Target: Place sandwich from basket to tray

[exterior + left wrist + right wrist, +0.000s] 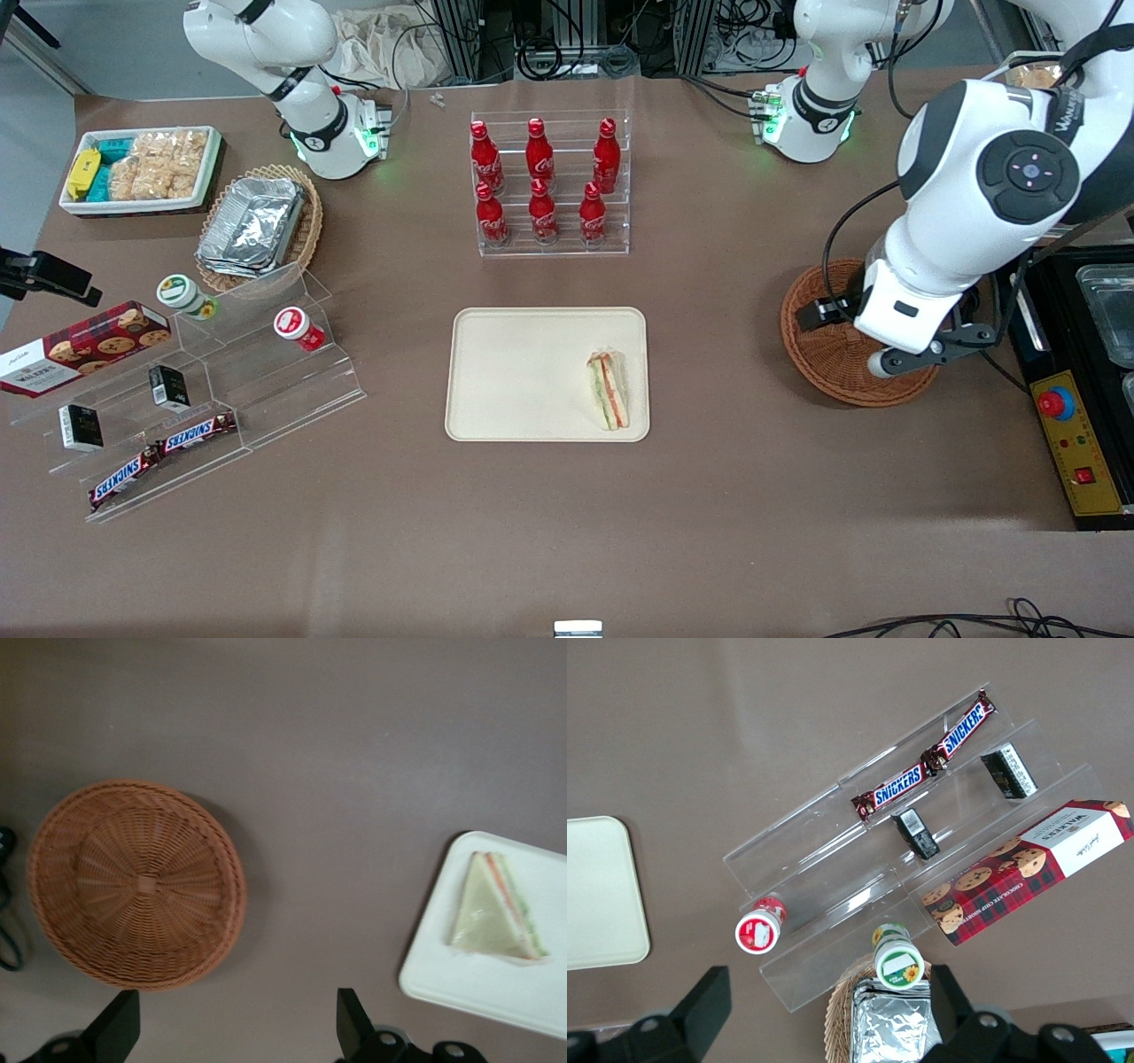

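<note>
The sandwich (609, 390), a clear-wrapped wedge with red and green filling, lies on the cream tray (523, 372), at the end toward the working arm and near the edge closest to the front camera. It also shows in the left wrist view (496, 912), on the tray (478, 992). The round reddish-brown basket (833, 368) is empty in the left wrist view (137, 881). My left gripper (235, 1003) is open and empty. It hangs high above the table beside the basket, on the side toward the tray. In the front view the arm's wrist (912, 310) covers part of the basket.
A clear rack of red cola bottles (549, 182) stands farther from the front camera than the tray. A black control box with a red button (1072, 403) lies beside the basket. A clear stepped shelf with snacks (221, 372), a tan basket of foil containers (257, 226) and a white bin (142, 168) lie toward the parked arm's end.
</note>
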Motion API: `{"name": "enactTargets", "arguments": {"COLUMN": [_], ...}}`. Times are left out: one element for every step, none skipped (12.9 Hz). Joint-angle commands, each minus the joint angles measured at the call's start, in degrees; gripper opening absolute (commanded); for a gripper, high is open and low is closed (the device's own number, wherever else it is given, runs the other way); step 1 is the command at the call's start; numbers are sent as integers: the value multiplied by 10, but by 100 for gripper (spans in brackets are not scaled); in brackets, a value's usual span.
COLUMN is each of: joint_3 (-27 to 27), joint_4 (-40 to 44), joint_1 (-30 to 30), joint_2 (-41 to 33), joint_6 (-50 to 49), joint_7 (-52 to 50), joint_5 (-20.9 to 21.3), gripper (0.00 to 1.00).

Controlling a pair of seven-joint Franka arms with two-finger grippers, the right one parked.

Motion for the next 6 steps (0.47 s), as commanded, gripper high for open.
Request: {"name": "enactTargets", "arguments": {"joint_3": [116, 170, 186, 188, 187, 187], "joint_4": [-49, -63, -75, -77, -73, -62], "joint_1": [-80, -119, -122, -118, -106, -104], "joint_2": [-56, -70, -80, -87, -87, -84], "joint_6": [-9, -9, -9, -16, -30, -38], "joint_7": [95, 127, 155, 182, 198, 202], "joint_5": [-18, -30, -39, -43, -44, -44], "gripper": [100, 100, 100, 100, 100, 100]}}
